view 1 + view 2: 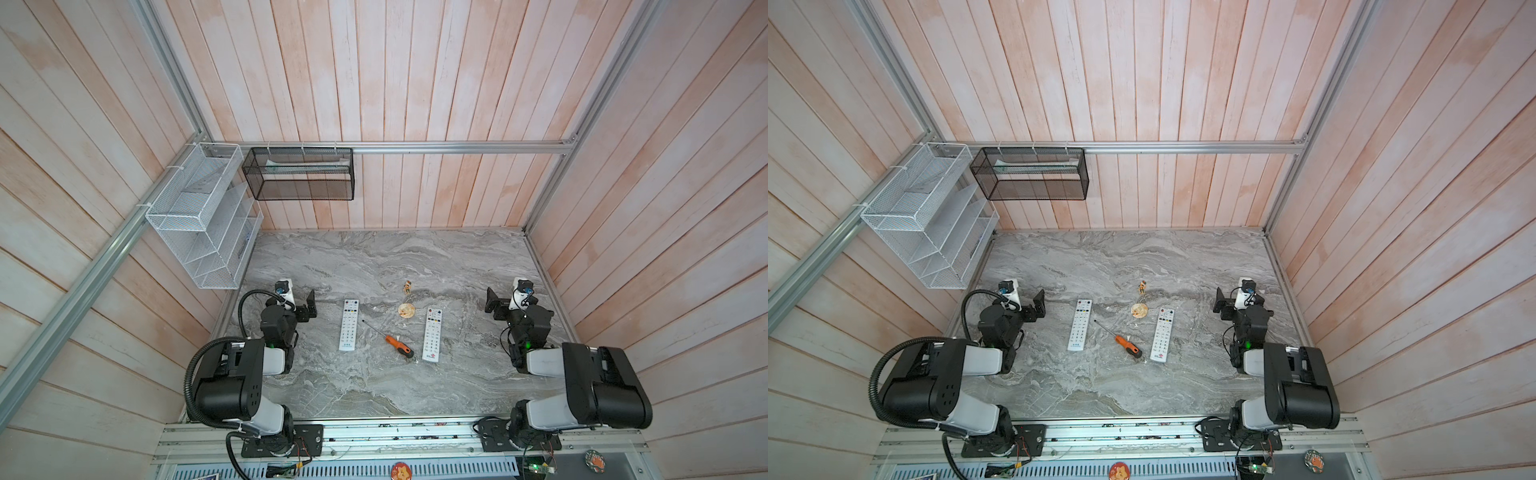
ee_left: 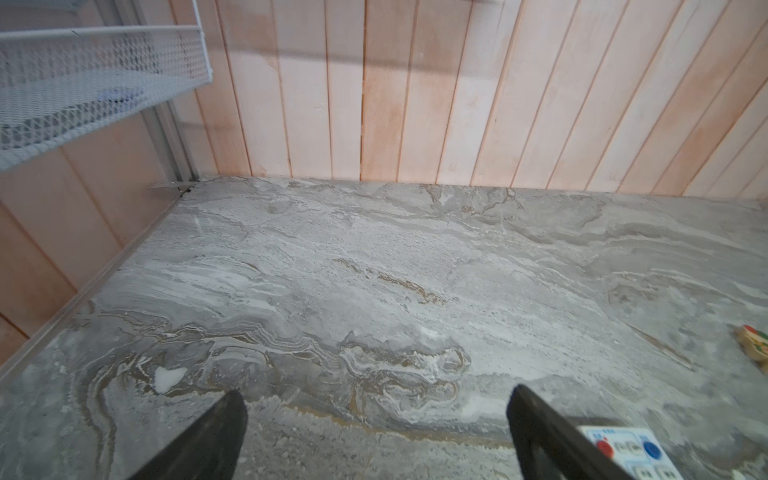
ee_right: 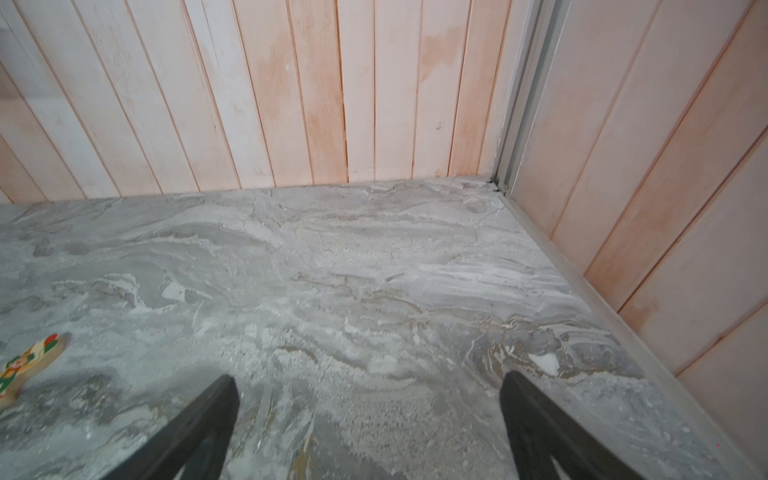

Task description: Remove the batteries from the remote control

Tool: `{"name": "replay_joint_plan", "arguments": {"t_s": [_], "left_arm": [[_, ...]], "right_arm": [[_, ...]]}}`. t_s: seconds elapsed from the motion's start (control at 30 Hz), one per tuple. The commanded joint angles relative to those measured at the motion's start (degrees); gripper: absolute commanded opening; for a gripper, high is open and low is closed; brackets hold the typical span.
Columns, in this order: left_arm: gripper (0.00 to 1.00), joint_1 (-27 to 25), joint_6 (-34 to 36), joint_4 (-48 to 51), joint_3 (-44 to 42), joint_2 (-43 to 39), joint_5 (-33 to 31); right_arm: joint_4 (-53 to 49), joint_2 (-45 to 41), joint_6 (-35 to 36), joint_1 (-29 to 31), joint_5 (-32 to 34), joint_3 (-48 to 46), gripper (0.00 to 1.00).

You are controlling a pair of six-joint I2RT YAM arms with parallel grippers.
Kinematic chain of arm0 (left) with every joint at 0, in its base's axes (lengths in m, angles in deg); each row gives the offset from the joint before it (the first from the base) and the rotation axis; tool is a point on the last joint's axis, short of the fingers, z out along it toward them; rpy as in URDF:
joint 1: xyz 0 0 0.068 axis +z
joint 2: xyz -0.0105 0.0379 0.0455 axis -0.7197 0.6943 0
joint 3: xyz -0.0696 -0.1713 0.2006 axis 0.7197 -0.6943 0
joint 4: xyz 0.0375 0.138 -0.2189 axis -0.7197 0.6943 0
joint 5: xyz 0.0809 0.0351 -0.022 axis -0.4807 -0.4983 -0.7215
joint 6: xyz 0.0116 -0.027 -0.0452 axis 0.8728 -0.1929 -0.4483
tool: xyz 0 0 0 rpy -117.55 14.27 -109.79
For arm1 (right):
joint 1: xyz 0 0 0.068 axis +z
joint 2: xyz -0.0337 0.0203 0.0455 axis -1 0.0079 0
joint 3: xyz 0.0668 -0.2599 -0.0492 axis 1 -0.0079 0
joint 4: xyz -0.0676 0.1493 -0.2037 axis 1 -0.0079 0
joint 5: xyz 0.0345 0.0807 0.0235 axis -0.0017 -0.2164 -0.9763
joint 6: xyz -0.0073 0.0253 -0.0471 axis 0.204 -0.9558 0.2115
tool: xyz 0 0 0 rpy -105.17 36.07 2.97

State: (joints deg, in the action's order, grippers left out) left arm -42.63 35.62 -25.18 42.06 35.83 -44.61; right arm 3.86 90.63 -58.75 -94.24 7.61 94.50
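Two white remote controls lie button side up on the grey marble table, one on the left and one on the right. The batteries are hidden. My left gripper stands open just left of the left remote, above bare table. In the left wrist view this gripper has nothing between its fingers, and that remote's top end lies beside one finger. My right gripper is open and empty, to the right of the right remote.
An orange-handled screwdriver lies between the remotes. A small round disc and a little painted figurine sit behind it. A white wire rack and a black mesh basket hang on the walls at the back left.
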Motion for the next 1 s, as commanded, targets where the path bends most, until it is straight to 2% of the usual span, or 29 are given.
{"name": "replay_joint_plan", "arguments": {"t_s": [0.0, 0.03, 0.1, 0.27, 0.4, 0.5, 0.63, 0.77, 0.83, 0.97], "left_arm": [[1.0, -0.2, -1.9, 12.4, 6.1, -5.8, -6.9], [1.0, -0.2, -3.9, 16.1, 7.5, -7.0, -7.5], [1.0, -0.2, -6.3, 20.8, 9.4, -9.2, -8.5], [1.0, 0.4, -17.3, 37.9, 16.7, -14.7, -8.8], [1.0, 0.7, -23.3, 46.5, 21.3, -18.1, -2.7], [1.0, 0.7, -28.3, 50.8, 23.2, -20.1, 3.7], [1.0, 0.2, -31.7, 57.3, 25.5, -20.7, 12.6], [1.0, -3.0, -30.0, 63.1, 25.4, -22.0, 17.6], [1.0, -4.2, -29.6, 65.2, 24.4, -23.2, 19.7], [1.0, -5.8, -29.0, 67.9, 22.6, -26.0, 21.4]], "right_arm": [[-18.2, -4.9, -9.1, 0.3, 8.1, 7.9, 0.98], [-23.9, -5.3, -12.2, 0.3, 8.8, 10.9, 0.98], [-32.5, -5.6, -12.4, 0.2, 3.8, 16.1, 0.98], [-41.9, -7.0, -17.9, 0.2, -9.2, 22.7, 0.98], [-52.0, -6.9, -20.1, 0.5, -19.3, 29.0, 0.98], [-61.0, -6.8, -20.7, 1.8, -23.0, 33.0, 0.98], [-74.1, -6.6, -19.1, 7.3, -18.2, 36.6, 0.98], [-84.4, -4.1, -18.4, 17.1, -8.5, 38.8, 0.98], [-87.4, -2.5, -20.4, 22.8, -3.1, 38.8, 0.98], [-89.1, 1.3, -26.3, 31.0, 3.2, 38.0, 0.98]]}}
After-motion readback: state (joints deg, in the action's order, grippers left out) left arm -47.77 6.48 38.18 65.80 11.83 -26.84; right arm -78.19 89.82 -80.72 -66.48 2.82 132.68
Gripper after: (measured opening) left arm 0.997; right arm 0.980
